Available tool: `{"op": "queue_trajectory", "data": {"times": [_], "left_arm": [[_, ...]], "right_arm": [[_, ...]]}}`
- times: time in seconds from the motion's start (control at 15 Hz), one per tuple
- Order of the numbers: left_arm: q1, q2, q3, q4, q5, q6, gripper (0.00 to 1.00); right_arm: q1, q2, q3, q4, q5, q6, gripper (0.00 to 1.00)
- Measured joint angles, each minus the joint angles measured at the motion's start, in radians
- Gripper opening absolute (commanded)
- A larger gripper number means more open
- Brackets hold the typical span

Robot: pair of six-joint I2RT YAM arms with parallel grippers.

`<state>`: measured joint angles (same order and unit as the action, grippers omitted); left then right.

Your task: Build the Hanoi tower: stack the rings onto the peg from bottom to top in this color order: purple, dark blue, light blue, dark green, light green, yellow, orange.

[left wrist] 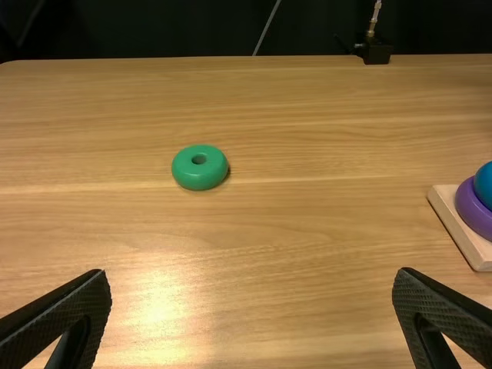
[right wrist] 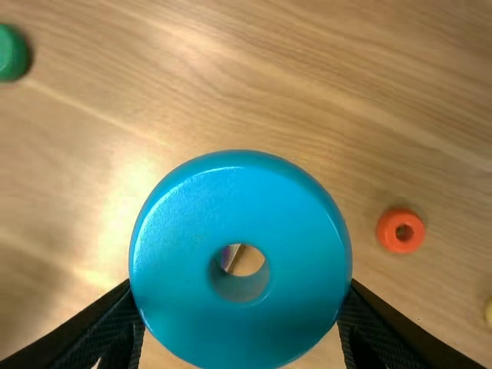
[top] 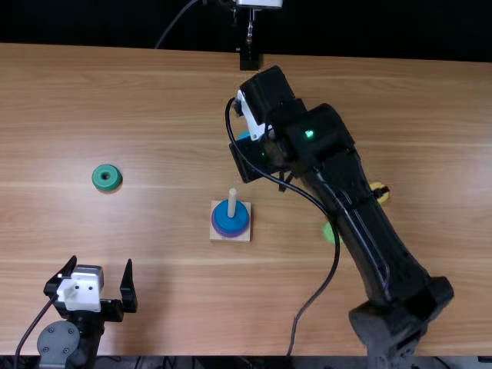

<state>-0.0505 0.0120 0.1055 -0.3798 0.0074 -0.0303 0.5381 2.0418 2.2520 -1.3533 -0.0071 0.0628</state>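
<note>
The light brown tabletop point(top: 154, 254) spreads beneath everything. Across its right half leans the right arm point(top: 369, 223), reaching forward and left, a black cable point(top: 335, 246) looping beside it. The left arm point(top: 58, 342) occupies the near left corner. Its gripper point(top: 101, 260) is spread wide, with nothing between the fingers. The right gripper point(top: 254, 160) holds the light blue ring point(right wrist: 242, 307) between its two fingers, beyond the base and slightly right of it in the top view; a bit of purple shows through the ring's hole.

The square wooden base point(top: 215, 237) lies near the middle of the tabletop. Around its upright peg point(top: 232, 200) sit the purple ring point(top: 231, 234), lowest, and the dark blue ring point(top: 231, 221) on top of it. The peg's pale tip rises above them.

The dark green ring point(top: 107, 177) lies flat, well apart to the left of the base. Right of the base, the light green ring point(top: 329, 233) is partly covered by the right arm, and the yellow ring point(top: 380, 186) rests farther right, just beside that arm. The small orange ring point(right wrist: 400, 231) lies flat in the right wrist view.
</note>
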Motion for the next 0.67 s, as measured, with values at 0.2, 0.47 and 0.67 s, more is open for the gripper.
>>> {"op": "queue_trajectory", "data": {"times": [0.2,0.47,0.67], "left_arm": [[0.0,0.0,0.0,0.0,0.0,0.001,1.0],[0.0,0.0,0.0,0.0,0.0,0.0,1.0],[0.0,0.0,0.0,0.0,0.0,0.0,1.0]], "right_arm": [[0.047,-0.066,0.0,-0.052,0.0,0.0,0.0],[0.084,-0.105,-0.023,-0.054,0.0,0.002,0.0],[0.084,-0.123,-0.137,-0.053,0.0,0.003,0.0]]}}
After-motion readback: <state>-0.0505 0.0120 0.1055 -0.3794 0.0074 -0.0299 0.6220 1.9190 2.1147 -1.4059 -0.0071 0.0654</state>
